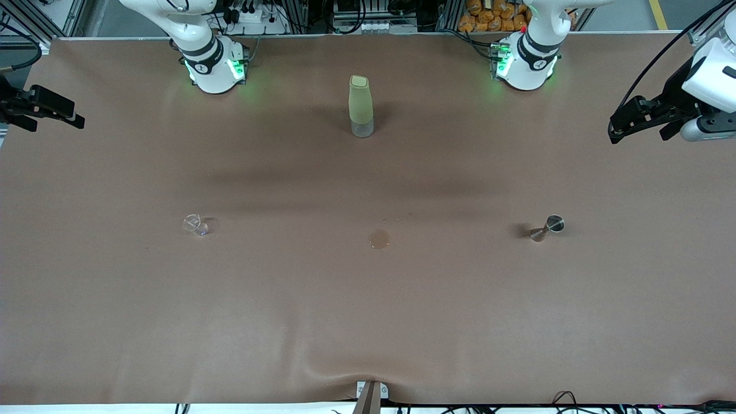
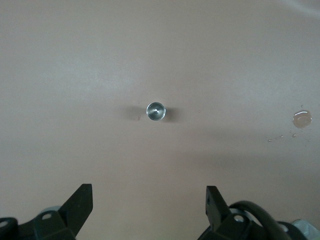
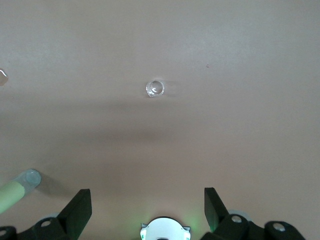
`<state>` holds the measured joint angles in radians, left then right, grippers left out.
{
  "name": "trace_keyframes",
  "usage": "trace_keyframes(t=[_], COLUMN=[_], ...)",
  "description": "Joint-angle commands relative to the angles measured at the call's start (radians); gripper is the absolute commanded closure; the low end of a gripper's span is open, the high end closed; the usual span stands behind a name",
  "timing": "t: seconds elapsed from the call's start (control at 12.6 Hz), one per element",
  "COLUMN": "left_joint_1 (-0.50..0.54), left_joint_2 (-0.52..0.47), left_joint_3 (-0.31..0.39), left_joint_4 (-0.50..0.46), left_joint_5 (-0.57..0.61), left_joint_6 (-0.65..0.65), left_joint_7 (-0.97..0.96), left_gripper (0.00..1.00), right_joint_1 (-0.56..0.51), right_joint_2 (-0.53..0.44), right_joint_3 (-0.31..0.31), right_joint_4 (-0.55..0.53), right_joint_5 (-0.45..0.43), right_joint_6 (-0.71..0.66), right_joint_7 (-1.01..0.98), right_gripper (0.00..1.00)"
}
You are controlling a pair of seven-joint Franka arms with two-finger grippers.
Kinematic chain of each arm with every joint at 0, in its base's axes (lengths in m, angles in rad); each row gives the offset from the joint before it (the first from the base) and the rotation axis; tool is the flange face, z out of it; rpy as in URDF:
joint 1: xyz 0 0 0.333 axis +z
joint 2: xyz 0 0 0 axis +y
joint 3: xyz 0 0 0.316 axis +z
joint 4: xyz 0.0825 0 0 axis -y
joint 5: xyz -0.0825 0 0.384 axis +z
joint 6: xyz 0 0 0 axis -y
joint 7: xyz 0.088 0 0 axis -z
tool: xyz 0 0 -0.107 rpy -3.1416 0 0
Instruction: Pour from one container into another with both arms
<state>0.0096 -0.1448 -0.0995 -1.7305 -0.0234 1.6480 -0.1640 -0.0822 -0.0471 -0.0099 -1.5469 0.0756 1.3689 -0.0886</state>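
With both my left gripper (image 2: 149,202) and right gripper (image 3: 147,205) spread wide and empty, high over their table ends, I judged the cup (image 1: 195,224) near the right arm's end slippery and fragile, best pinched mid-wall, and the jigger (image 1: 547,227) near the left arm's end light, best held at its waist.

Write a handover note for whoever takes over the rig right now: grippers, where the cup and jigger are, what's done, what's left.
Left gripper: open, empty, waiting high at its own end of the table.
Right gripper: open, empty, waiting high at its own end.
Glass cup: on the table toward the right arm's end, untouched.
Steel jigger: upright on the table toward the left arm's end, untouched.
Green bottle: between the bases, nearer them than the wet spot.
Done: nothing picked up.
Left: grasp both, lift, pour cup into jigger.
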Motion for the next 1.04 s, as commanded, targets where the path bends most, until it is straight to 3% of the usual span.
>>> trace_keyframes(t=[0.0,0.32,0.56,0.96], left_joint_1=[-0.022,-0.020,-0.011,-0.008], left_joint_2=[-0.027,-0.026,0.017,0.030], left_joint_3=[0.026,0.026,0.026,0.026], left_joint_4=[-0.014,-0.011,0.060,0.066], left_joint_5=[-0.013,-0.006,-0.010,-0.012], left_joint_6=[0.010,-0.011,-0.063,-0.066], left_joint_7=[-0.016,-0.015,-0.006,-0.005], left_gripper=[0.00,0.00,0.00,0.00], right_joint_1=[-0.028,-0.031,-0.021,-0.022], right_joint_2=[0.009,0.009,0.009,0.010], right_joint_3=[0.027,0.028,0.030,0.030], right_joint_4=[0.021,0.018,0.019,0.016], right_joint_5=[-0.023,-0.039,-0.086,-0.076], right_joint_6=[-0.008,-0.007,-0.004,0.001], right_joint_7=[0.012,0.009,0.012,0.013], right_gripper=[0.00,0.00,0.00,0.00])
